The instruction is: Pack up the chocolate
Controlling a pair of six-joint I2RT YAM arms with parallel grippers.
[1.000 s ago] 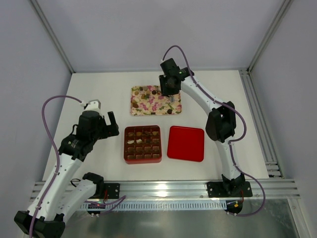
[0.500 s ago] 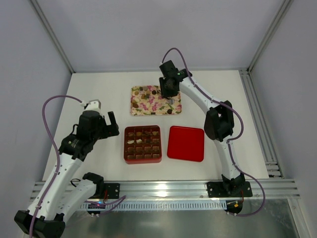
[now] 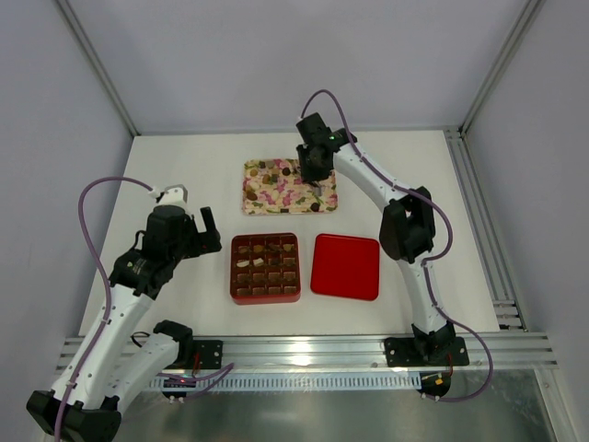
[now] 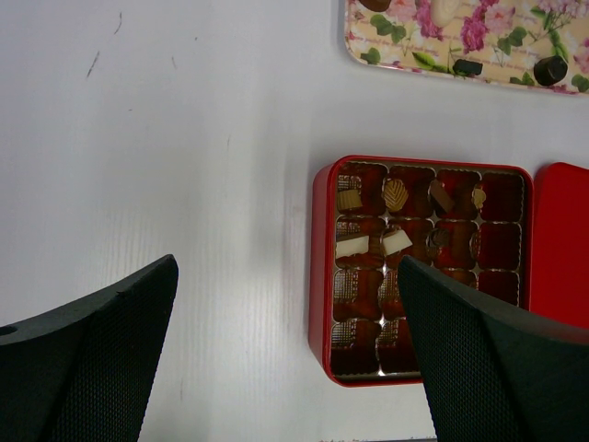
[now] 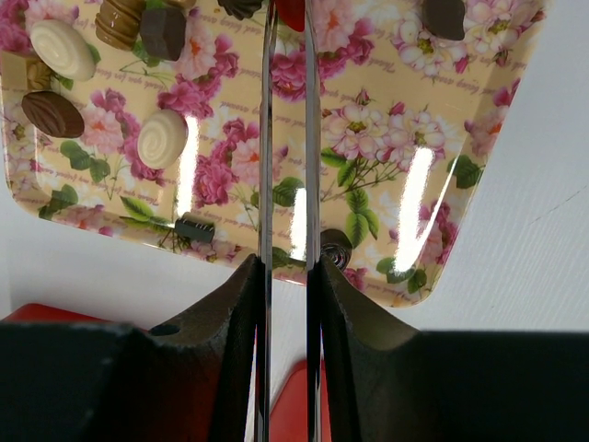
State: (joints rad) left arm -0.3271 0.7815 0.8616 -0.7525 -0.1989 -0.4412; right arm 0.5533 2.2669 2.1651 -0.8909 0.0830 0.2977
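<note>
While the right claw [image 3: 316, 183] hovers over the tray [image 3: 267, 199] at 12 o'clock, jaws narrowed, grasp unverifiable, pickup appears in hand. Chocolates [image 5: 162, 138] lie there. Next: carry one to the red box [image 3: 265, 300], 6 o'clock. Left claw [image 4: 287, 267] released.

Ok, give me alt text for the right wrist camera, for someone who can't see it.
The right gripper runs its two thin fingers, a narrow gap between them, up the middle of the frame over a floral tray holding scattered white, tan and dark chocolates, most at upper left. White table shows at right.
</note>
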